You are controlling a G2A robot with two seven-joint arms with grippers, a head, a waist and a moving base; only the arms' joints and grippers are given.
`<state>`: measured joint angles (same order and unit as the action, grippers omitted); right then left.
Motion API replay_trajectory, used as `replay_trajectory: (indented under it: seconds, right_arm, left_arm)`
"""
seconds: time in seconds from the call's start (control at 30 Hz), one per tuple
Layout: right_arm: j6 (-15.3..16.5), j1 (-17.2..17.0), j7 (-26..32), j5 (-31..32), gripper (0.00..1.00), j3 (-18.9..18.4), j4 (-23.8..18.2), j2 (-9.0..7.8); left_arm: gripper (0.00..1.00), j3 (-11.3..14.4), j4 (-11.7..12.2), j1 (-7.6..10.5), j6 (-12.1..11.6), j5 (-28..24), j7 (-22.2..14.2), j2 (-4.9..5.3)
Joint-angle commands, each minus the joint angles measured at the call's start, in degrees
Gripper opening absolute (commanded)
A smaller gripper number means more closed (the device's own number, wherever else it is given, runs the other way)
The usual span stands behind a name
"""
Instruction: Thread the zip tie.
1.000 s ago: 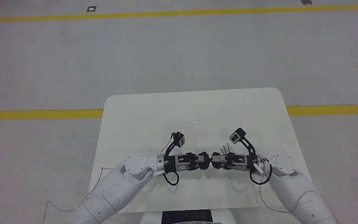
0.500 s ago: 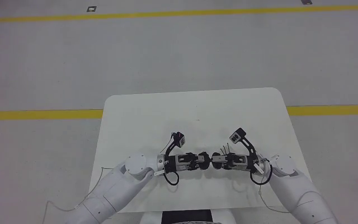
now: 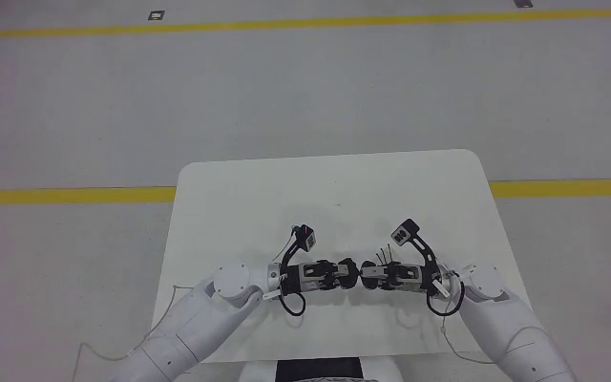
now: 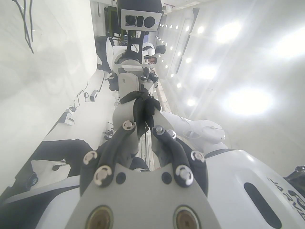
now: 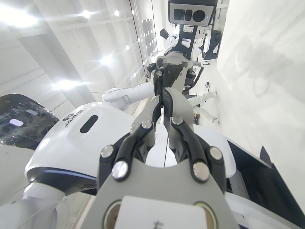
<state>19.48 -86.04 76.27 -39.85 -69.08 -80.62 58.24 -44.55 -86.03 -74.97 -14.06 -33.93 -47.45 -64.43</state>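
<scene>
Position: the left gripper and right gripper stand tip to tip over the near middle of the table, their bodies in one line across it.

Right gripper: fingers pressed nearly together, pinching a thin dark strip, taken to be the tie. The strip shows edge-on. It runs from the fingertips straight back between the finger links toward the wrist.

Left gripper: fingers drawn together on black material at the meeting point. This is judged to be the tie's other end. Pad and tie cannot be cleanly separated there, and the head is not made out.

Governing relation: the tie's long axis lies along the line joining the two grippers, so each has it dead ahead at its own tips. Neither arm is the nearer. Threading is judged to depend on keeping tail and head on that one axis, since a small twist at either wrist would carry the tail past the slot. Whether the tail has entered the head cannot be told.

Count: two grippers, one tie in hand. Spare ties lie on the table just beyond the right gripper. The left wrist view shows three strands, two with heads visible.
</scene>
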Motion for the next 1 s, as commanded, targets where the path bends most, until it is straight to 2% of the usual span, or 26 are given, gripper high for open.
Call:
replay_trajectory:
  seconds: [0.0,0.3,0.33,0.37,0.4,0.53,0.6,0.67,0.8,0.87,0.97]
  right_arm:
    - [0.0,-0.01,-0.01,0.04,0.0,-0.02,-0.01,0.03]
    - [0.0,-0.07,0.25,0.46,0.0,-0.17,-0.16,0.12]
    - [0.0,-0.08,0.35,0.6,0.2,-0.13,-0.16,0.12]
    - [0.0,-0.05,0.45,0.63,0.5,-0.1,-0.14,0.12]
    - [0.0,-0.04,0.47,0.44,1.0,-0.19,-0.09,0.13]
    - [0.0,-0.12,0.84,-0.67,1.0,-1.56,0.26,-0.02]
    - [0.0,-0.36,0.96,-1.4,1.0,-2.77,0.51,-0.16]
    - [0.0,-0.65,1.04,-2.11,1.0,-3.79,0.72,-0.27]
    - [-0.25,-1.38,-0.53,-4.72,1.0,-5.9,2.03,-0.39]
    - [-2.61,-1.49,-2.42,-7.0,1.0,-6.41,2.97,-0.33]
    - [-4.52,-1.15,-3.61,-8.51,1.0,-6.56,4.14,-0.21]
  left_arm:
    - [0.0,0.01,0.04,-0.01,0.05,-0.04,-0.01,0.02]
    - [0.0,0.14,0.26,0.08,-0.07,-0.33,-0.21,0.05]
    - [0.0,0.16,0.33,0.07,-0.14,-0.39,-0.29,0.05]
    - [0.0,0.19,0.43,0.09,-0.35,-0.41,-0.56,0.06]
    - [0.0,0.2,0.52,0.12,-0.48,-0.38,-0.68,0.06]
    - [0.0,0.0,0.66,0.25,-2.3,1.06,-0.6,0.16]
    - [0.0,-0.44,0.33,-0.03,-4.7,2.32,-0.25,0.31]
    - [0.0,-1.03,-0.18,-0.29,-5.42,2.93,-0.18,0.46]
    - [0.0,-3.34,-3.16,-1.3,-5.42,7.47,0.67,0.76]
    - [0.0,-4.74,-5.29,-2.24,-5.42,11.21,1.4,0.86]
    - [0.0,-6.38,-8.29,-3.56,-5.42,16.82,2.05,0.9]
